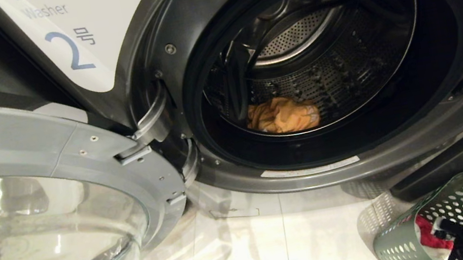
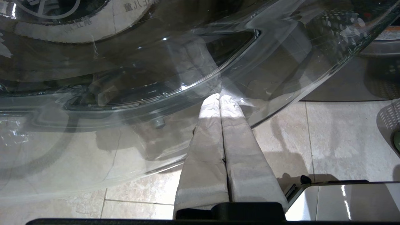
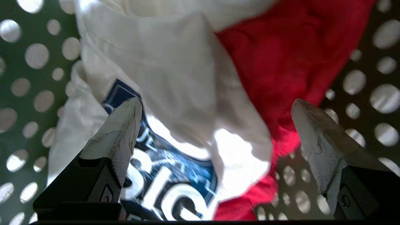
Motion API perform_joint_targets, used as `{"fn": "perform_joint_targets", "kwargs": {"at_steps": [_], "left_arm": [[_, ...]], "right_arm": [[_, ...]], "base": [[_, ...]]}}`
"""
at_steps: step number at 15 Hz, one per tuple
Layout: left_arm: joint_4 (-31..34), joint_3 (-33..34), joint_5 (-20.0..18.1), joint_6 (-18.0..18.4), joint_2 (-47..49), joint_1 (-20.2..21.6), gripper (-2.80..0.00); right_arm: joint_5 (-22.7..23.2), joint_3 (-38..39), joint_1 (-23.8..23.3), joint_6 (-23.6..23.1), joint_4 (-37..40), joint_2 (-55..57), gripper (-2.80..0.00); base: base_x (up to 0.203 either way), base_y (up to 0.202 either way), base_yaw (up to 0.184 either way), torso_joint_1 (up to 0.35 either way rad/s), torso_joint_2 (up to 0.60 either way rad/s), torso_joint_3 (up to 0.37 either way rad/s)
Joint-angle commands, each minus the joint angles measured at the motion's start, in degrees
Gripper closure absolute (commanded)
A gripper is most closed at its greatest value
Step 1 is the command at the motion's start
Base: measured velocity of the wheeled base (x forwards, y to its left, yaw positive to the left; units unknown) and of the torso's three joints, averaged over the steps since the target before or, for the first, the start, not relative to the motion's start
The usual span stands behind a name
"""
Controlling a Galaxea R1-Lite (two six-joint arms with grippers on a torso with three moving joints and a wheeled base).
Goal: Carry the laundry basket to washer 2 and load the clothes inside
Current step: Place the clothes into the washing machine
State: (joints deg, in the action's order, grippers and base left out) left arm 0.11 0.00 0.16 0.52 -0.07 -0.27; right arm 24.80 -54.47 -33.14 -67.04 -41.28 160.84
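White-padded right claw (image 3: 215, 106) gapes wide inside the laundry basket (image 3: 18, 78), straddling the white shirt (image 3: 175, 72), gripping nothing

pale tiled floor (image 1: 277, 235), green laundry basket (image 1: 401, 243) on it

green perforated plastic laundry basket (image 1: 443, 212) cut off by head view's lower edge; its contents mostly hidden behind the dark right arm. white shirt's blue print (image 3: 168, 175) only partly readable, folds covering it.

perforated metal drum (image 1: 334, 70), glossy glass door (image 1: 41, 228), plastic basket (image 1: 455, 201)
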Motion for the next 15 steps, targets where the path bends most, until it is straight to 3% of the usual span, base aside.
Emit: {"fn": "perform_joint_targets", "kwargs": {"at_steps": [1, 5, 15], "left_arm": [[0.0, 0.0, 0.0, 0.0, 0.1, 0.0, 0.00], [0.0, 0.0, 0.0, 0.0, 0.0, 0.0, 0.00], [0.0, 0.0, 0.0, 0.0, 0.0, 0.0, 0.00]], "right_arm": [[0.2, -0.3, 1.4, -0.3, -1.0, 2.2, -2.80], [-0.4, -4.5, 5.7, 5.1, -9.0, 7.1, -2.80], [-2.1, -9.8, 6.5, 5.3, -11.3, 11.0, -2.80]], "base": [[0.000, 0.000, 0.000, 0.000, 0.00, 0.000], [0.000, 0.000, 0.000, 0.000, 0.00, 0.000], [0.000, 0.000, 0.000, 0.000, 0.00, 0.000]]}}
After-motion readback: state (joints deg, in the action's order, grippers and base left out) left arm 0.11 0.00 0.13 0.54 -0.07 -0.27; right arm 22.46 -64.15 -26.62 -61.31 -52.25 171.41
